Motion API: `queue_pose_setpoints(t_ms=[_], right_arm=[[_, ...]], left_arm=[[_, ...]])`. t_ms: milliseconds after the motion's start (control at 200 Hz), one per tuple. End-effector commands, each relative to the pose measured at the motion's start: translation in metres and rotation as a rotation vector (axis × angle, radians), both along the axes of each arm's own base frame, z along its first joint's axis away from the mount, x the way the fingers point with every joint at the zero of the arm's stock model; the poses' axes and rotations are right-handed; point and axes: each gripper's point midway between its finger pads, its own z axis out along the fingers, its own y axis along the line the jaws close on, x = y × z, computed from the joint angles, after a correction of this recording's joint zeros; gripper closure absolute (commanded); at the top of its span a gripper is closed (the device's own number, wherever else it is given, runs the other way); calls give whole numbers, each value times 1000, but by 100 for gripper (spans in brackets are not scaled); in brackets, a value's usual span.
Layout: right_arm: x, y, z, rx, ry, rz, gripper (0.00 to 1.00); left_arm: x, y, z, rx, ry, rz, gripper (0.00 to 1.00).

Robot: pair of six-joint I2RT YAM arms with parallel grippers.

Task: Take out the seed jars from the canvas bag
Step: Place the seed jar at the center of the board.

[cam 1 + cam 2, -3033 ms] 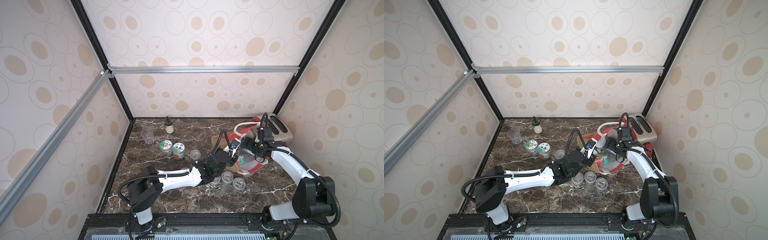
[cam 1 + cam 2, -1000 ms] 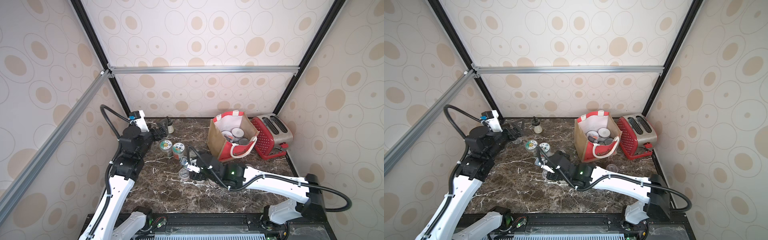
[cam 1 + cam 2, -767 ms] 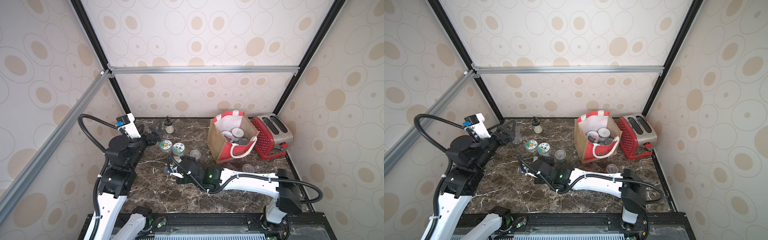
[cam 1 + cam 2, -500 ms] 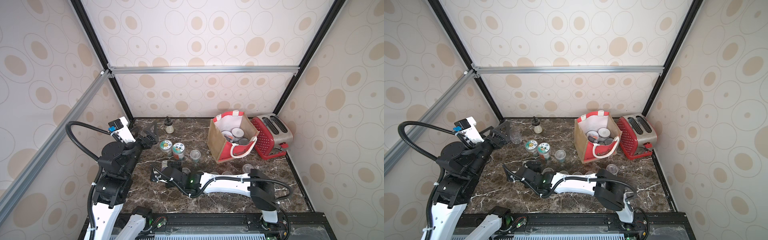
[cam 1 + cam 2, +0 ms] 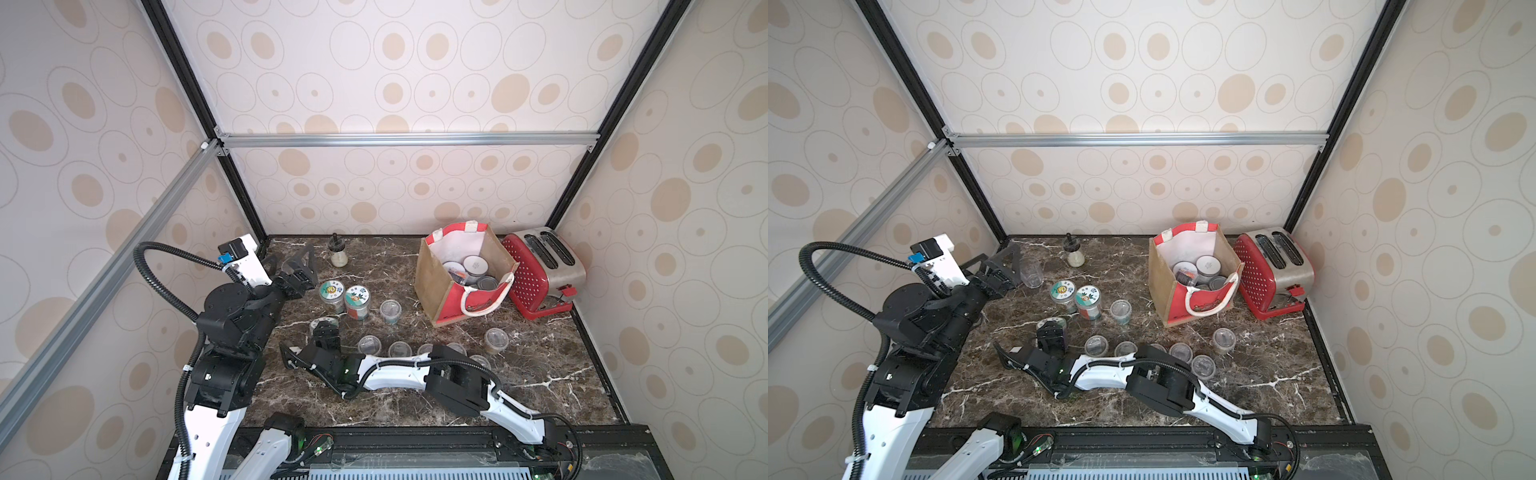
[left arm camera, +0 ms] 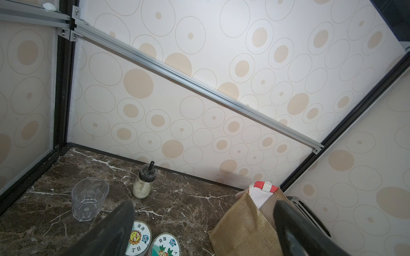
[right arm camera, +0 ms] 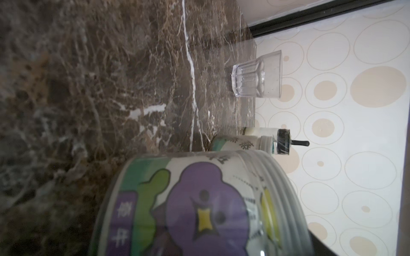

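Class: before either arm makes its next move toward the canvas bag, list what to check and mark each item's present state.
1. Left pincer open and empty: ok.
2. Right pincer gripping the purple-flower jar: cannot tell.
3. Canvas bag upright, mouth open: ok.
4. Bag emptied: not ok; white-lidded jars lie inside.
5. Tumbler apart from the left pincer: ok.

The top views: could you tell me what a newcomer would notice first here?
The red-sided bag stands at back right, beside a red toaster, with jars inside. Loose jars dot the middle. The right arm lies low across the front, its fingers round a flower-label jar.
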Motion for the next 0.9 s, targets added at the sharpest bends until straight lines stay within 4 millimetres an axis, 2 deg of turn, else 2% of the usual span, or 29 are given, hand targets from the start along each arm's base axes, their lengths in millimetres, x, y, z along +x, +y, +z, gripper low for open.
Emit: queue_pose_setpoints(t_ms=[0, 160, 330, 490, 640, 790, 890], right_arm=[[17, 0, 4, -16, -66, -24, 31], [11, -7, -10, -55, -56, -11, 29], [-10, -21, -14, -70, 37, 24, 13], [-35, -29, -17, -89, 126, 58, 2], [-50, -37, -20, -85, 176, 72, 0], [-62, -39, -11, -62, 184, 83, 0], [-79, -42, 13, 19, 253, 94, 0]], left_arm=[[-5, 1, 13, 7, -38, -3, 2], [-1, 0, 8, 1, -30, -3, 2], [3, -2, 3, -4, -23, -9, 2], [7, -4, -3, -12, -9, -14, 2], [9, -4, -7, -17, 0, -17, 1], [11, -6, -8, -23, 4, -21, 2], [13, -6, -11, -20, 15, -19, 2]])
